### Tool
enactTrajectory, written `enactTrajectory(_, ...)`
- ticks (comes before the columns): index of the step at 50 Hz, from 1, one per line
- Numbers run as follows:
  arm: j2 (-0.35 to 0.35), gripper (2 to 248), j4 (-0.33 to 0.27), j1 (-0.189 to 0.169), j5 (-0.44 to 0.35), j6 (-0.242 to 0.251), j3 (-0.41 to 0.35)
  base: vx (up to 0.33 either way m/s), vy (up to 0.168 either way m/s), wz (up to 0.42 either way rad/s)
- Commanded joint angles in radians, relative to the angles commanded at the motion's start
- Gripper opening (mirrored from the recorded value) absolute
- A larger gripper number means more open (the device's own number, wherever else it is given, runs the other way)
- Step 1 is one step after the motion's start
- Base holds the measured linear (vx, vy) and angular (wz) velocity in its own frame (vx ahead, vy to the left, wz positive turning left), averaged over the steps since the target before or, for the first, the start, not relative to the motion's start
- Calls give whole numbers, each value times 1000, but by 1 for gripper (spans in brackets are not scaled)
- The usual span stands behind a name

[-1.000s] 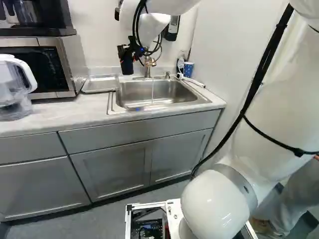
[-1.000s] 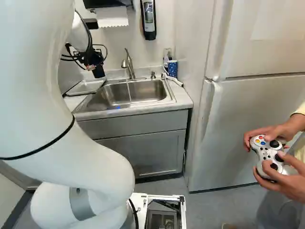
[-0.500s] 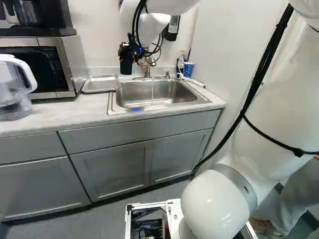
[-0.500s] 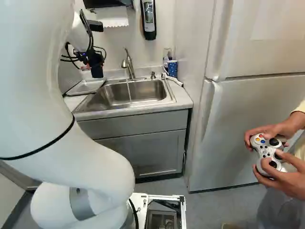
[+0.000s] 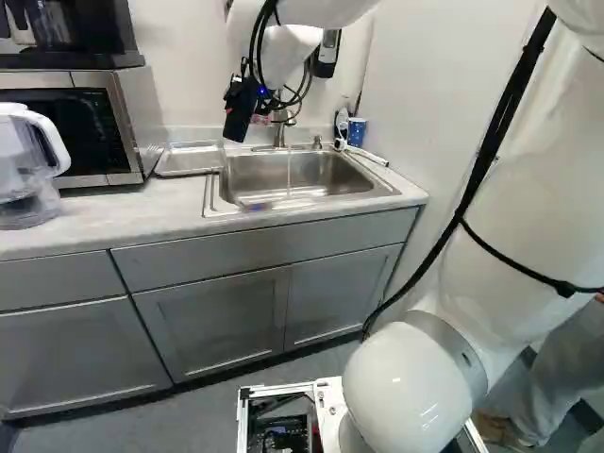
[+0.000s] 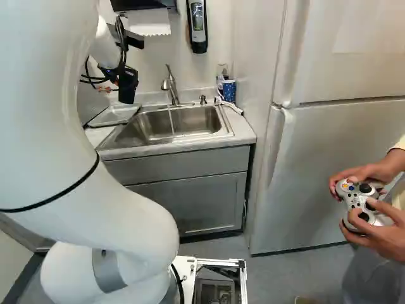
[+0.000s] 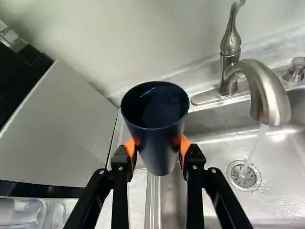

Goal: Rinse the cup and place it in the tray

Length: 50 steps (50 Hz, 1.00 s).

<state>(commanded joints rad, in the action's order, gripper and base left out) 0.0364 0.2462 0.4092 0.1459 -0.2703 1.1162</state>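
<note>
Open air lay above the sink point(image 5: 311, 175) and low metal tray point(image 5: 189, 159). Faucet point(image 7: 269, 95), water running, blocked one side of the cup point(image 7: 159, 143); microwave point(image 7: 62, 124) boxed in the other, wall point(image 7: 133, 43) behind.

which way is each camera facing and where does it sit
Left base view: on the base behind the arm, to its left; faces ahead and down at microwave and sink; arm at the right.
Right base view: behind the arm, to its right; faces sink and fridge; arm at the left.
Wrist view: on the wrist, looking along the gripper and its cup; both fingers show.
Shared by both base views: sink, arm.
</note>
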Motion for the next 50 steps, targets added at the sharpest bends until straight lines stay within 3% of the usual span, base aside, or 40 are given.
enactTrajectory(50, 0, 111, 0, 0, 0, -525, 0, 0, 0, 0)
